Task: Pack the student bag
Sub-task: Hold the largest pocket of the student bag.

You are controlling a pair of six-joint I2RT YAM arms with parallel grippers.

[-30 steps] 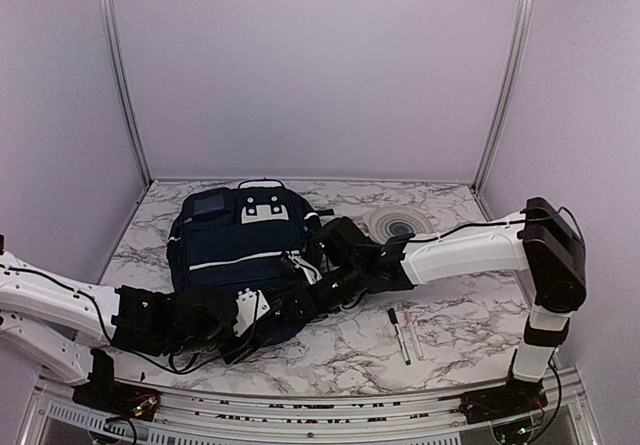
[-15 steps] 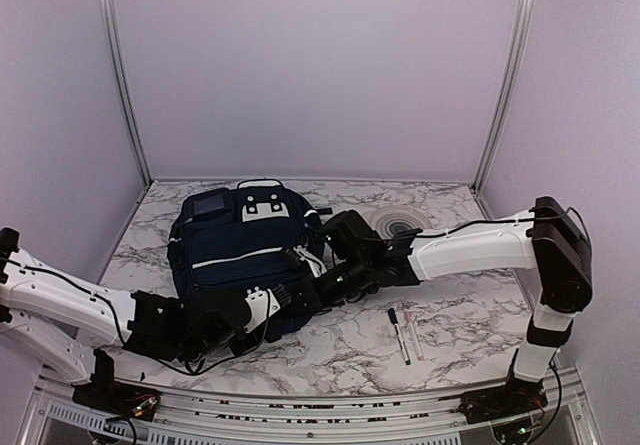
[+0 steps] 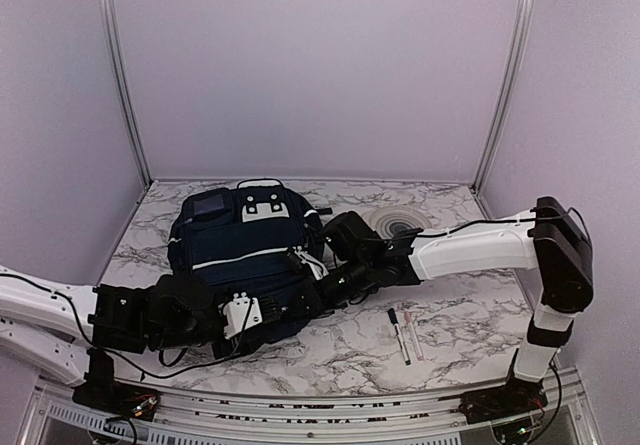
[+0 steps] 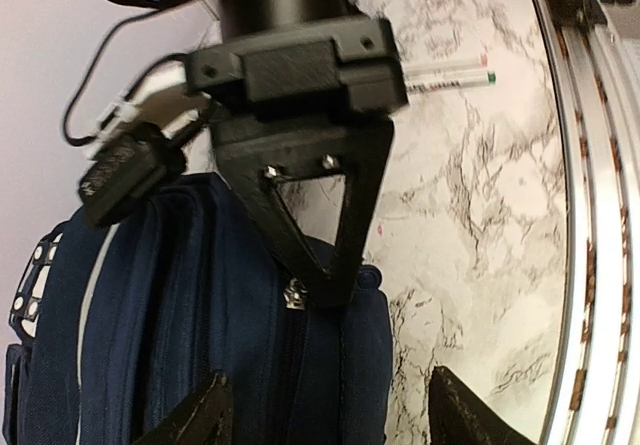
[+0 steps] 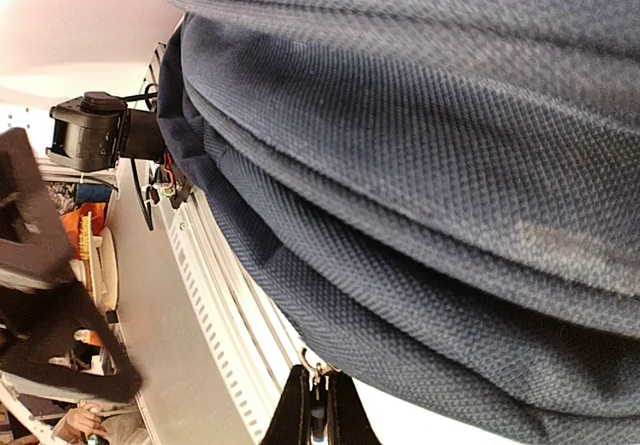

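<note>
The large navy-blue fabric student bag lies left of centre on the marbled white worktop. Its near end sits between the left fingers, which stand wide apart, one of them clear of the fabric. The right fingers are pinched shut on a small metal zip pull. Only the wrist views show that pull; from above the arms hide it. Bare marble lies to the right of the bag, where two thin pens lie short of the front metal rail.

The right gripper points down onto the student bag, its closed tip at the metal zipper pull. The left gripper has its fingers wide apart. A pen lies on the marble table.
</note>
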